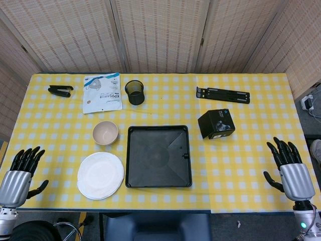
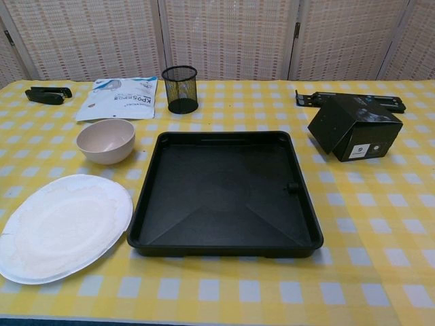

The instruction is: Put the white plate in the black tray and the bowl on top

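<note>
Two views of one bench (image 1: 251, 165) covered in a yellow-and-white checked cloth.

Head view — seen from above. The black tray (image 1: 159, 156) lies near the front edge at the centre and holds nothing. The white plate (image 1: 100, 175) lies just beside its left wall, apart from it, and the bowl (image 1: 105, 132) stands just behind the plate, upright and with nothing in it. Along the back sit a black stapler (image 1: 60, 90), a white mask packet (image 1: 102, 92) and a black mesh cup (image 1: 135, 92), whose inside is too dark to read. To the right lie a long black stand (image 1: 222, 94) and a black box (image 1: 216, 124). The left robot hand (image 1: 21, 173) hangs off the front-left corner, partly cut off by the frame, fingers spread and holding nothing. The right robot hand (image 1: 290, 168) rests over the front-right of the cloth, fingers likewise spread and holding nothing. Bare cloth separates the right hand from the tray.

Chest view — low and frontal; neither hand shows. The tray (image 2: 224, 197) fills the centre, with a small knob on its right inner wall. The plate (image 2: 61, 227) is cut off at the left edge, and the bowl (image 2: 105, 140) stands behind it. The stapler (image 2: 47, 94), packet (image 2: 117, 98) and mesh cup (image 2: 180, 89) line the back, while the tilted box (image 2: 353, 127) partly hides the stand (image 2: 384, 102).
</note>
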`<move>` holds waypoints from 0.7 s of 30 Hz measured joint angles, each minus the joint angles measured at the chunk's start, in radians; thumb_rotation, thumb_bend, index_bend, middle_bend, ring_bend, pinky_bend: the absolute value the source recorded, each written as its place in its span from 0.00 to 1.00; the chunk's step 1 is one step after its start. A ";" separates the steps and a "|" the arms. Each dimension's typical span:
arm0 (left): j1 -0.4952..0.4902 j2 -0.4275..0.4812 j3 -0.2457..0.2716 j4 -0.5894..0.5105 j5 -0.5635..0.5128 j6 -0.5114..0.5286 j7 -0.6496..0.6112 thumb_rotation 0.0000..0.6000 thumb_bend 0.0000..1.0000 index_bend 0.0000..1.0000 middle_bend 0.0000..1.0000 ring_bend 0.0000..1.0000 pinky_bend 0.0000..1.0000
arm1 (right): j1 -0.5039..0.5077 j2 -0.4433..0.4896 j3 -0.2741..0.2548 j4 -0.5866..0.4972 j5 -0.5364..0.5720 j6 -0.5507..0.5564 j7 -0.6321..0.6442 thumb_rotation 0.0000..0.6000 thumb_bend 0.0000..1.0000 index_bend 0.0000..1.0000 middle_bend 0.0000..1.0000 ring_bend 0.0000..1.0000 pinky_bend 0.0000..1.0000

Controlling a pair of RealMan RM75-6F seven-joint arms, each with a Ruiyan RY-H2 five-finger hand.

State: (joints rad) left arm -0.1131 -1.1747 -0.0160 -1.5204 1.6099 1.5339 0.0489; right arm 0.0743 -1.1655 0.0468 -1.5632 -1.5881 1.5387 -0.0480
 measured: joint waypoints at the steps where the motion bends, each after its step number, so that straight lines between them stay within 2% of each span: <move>1: -0.001 0.000 0.000 -0.002 -0.002 -0.004 0.001 1.00 0.29 0.07 0.09 0.01 0.01 | 0.000 0.001 0.000 -0.002 0.002 -0.002 0.000 1.00 0.34 0.00 0.00 0.00 0.00; 9: -0.014 -0.003 0.017 -0.012 0.016 -0.035 0.008 1.00 0.29 0.07 0.09 0.01 0.01 | -0.013 0.017 -0.010 -0.016 -0.018 0.023 0.009 1.00 0.34 0.00 0.00 0.00 0.00; 13: -0.020 -0.011 0.030 -0.010 0.057 -0.030 -0.001 1.00 0.29 0.08 0.10 0.03 0.08 | -0.024 0.018 -0.020 -0.016 -0.035 0.038 0.002 1.00 0.34 0.00 0.00 0.00 0.00; 17: -0.018 -0.028 0.057 -0.004 0.115 -0.015 0.016 1.00 0.29 0.16 0.29 0.17 0.24 | -0.025 0.019 -0.019 -0.021 -0.036 0.043 0.004 1.00 0.34 0.00 0.00 0.00 0.00; 20: -0.019 -0.042 0.084 0.008 0.172 -0.007 0.019 1.00 0.29 0.25 0.48 0.33 0.45 | -0.023 0.015 -0.018 -0.021 -0.046 0.045 0.001 1.00 0.34 0.00 0.00 0.00 0.00; 21: -0.019 -0.050 0.090 0.016 0.189 -0.002 0.020 1.00 0.29 0.27 0.60 0.44 0.55 | -0.022 0.014 -0.019 -0.021 -0.047 0.043 -0.001 1.00 0.34 0.00 0.00 0.00 0.00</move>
State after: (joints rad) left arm -0.1321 -1.2245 0.0741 -1.5041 1.7987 1.5322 0.0685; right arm 0.0521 -1.1517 0.0279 -1.5838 -1.6356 1.5816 -0.0487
